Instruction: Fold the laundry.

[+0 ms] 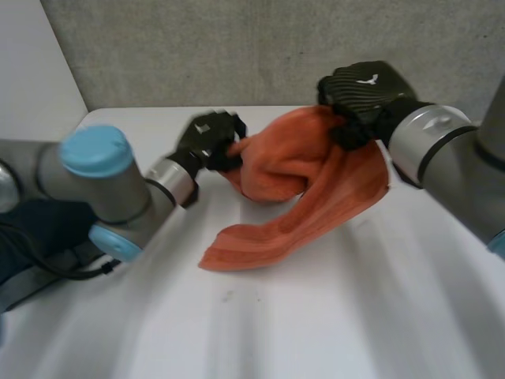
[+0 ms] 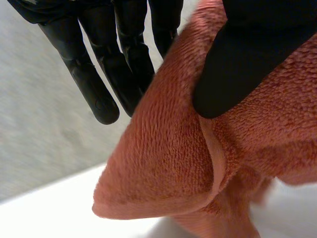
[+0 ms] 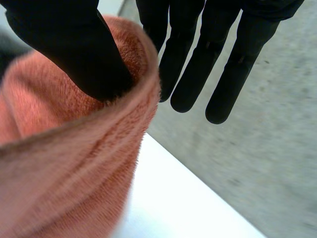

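Two hands, one cloth: where does the orange towel lie? (student)

Head view. It hangs between the hands, above the white tabletop, except for its loose tail, which droops to the tabletop at 7 o'clock. (tutor)

How does each hand hold it? (student)

The left hand, at the towel's 9 o'clock, pinches a bunched end, with its thumb pressed onto the pile and its straight fingers on the far side. The right hand, at 1 o'clock, nips the hemmed edge the same way, thumb on the near face and fingers straight beyond it. (tutor)

Which relation governs the coming move? (student)

Probably the axis. The held span runs from 9 to 1 o'clock, and the long body falls from 1 down to 7. The tail lies nearer the left hand, so spreading the towel flat likely means drawing the hands apart along the held span. (tutor)
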### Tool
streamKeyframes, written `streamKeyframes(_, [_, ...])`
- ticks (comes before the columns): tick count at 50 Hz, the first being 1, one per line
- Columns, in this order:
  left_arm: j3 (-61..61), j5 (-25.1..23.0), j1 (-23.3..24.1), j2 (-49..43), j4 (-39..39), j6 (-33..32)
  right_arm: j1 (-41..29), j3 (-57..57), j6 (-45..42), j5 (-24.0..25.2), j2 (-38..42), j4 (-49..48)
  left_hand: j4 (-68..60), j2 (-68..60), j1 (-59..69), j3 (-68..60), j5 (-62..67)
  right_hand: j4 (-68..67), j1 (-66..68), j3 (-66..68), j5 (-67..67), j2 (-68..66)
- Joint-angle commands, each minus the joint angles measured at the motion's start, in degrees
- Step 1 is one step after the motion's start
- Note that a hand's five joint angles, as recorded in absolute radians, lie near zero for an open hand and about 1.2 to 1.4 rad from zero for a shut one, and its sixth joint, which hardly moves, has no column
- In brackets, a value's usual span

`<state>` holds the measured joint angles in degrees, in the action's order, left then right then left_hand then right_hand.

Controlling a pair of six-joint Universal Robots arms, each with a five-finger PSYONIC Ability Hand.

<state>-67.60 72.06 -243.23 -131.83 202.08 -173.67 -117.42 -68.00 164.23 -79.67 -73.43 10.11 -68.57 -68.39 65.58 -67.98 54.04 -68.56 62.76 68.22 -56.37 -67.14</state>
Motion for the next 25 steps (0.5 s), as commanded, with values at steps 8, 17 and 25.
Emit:
streamKeyframes(8, [-9.75, -2.71, -5.85, 25.92, -9.51, -7.81, 4.66, 2.08, -25.8, -11.03, 0.65, -1.84, -11.43, -11.61, 14.42, -12.02, 15.96, -11.44, 17.24, 11.78, -13.63, -12.86])
streamKeyframes(17, [-10.54, -0.78, -6.03, 21.71, -16.19, -26.44, 4.39, -0.02, -28.35, -11.29, 4.07, -2.99, -11.43, -11.61, 14.42, -12.02, 15.96, -11.44, 17.24, 11.78, -13.63, -12.86])
streamKeyframes(25, [-4.49, 7.13, -5.42, 6.96, -16.11, -38.75, 4.31, 1.2, -29.32, -10.5, 13.65, -3.25, -11.43, -11.61, 14.42, -12.02, 15.96, -11.44, 17.24, 11.78, -13.63, -12.86])
